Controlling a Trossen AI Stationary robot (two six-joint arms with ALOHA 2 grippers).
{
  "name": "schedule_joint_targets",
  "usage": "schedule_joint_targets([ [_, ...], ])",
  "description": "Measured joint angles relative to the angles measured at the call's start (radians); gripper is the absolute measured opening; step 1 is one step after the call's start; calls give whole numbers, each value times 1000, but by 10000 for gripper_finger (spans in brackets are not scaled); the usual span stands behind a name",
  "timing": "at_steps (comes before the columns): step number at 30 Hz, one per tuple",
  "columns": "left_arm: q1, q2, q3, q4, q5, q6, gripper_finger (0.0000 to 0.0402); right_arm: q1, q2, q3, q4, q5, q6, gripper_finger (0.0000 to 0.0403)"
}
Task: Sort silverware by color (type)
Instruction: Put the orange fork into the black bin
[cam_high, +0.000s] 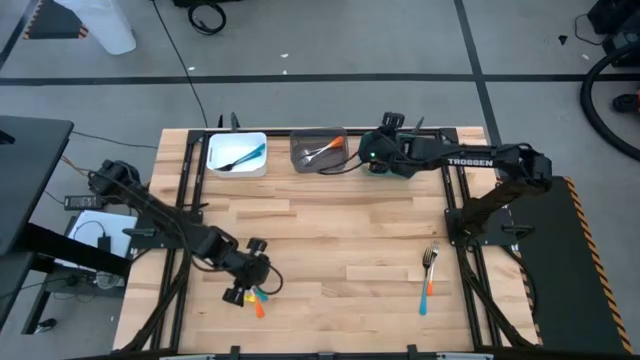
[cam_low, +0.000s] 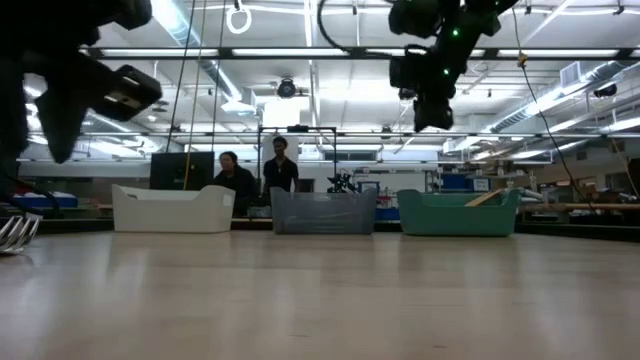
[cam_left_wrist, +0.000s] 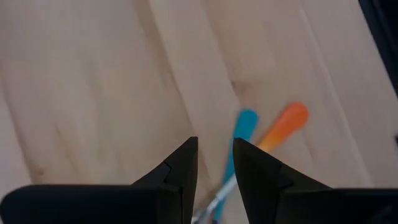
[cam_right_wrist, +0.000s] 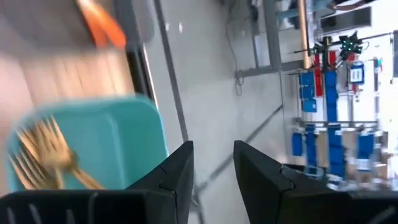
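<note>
- Left gripper (cam_left_wrist: 214, 180): dark wedge-shaped fingers a narrow gap apart, low over the near-left table above a blue-handled utensil (cam_left_wrist: 239, 140) and an orange-handled utensil (cam_left_wrist: 285, 126); whether it grips one I cannot tell.
- Right gripper (cam_right_wrist: 213, 180): fingers slightly apart, empty, raised at the far edge above the teal bin (cam_right_wrist: 106, 143), where gold forks (cam_right_wrist: 43, 152) lie.
- Pale plank table (cam_high: 330, 240); two more utensils (cam_high: 430, 275) lie near-right.

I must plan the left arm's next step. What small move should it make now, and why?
Probably lower the left gripper and close it on the blue-handled utensil. Its jaws stand apart with nothing between them, above that utensil, which lies crossed with an orange-handled one on the table. The white bin already holds a blue one.
</note>
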Motion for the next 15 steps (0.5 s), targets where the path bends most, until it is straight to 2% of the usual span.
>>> schedule_joint_targets([
  [4,-38,0,0,-57,0,-12,110,58,0,0,54,-51,101,124],
  [11,-97,0,0,-111,-15,78,110,151,0,0,83,-262,241,124],
  [15,-139,0,0,-110,-36,153,110,206,0,0,83,-277,332,124],
])
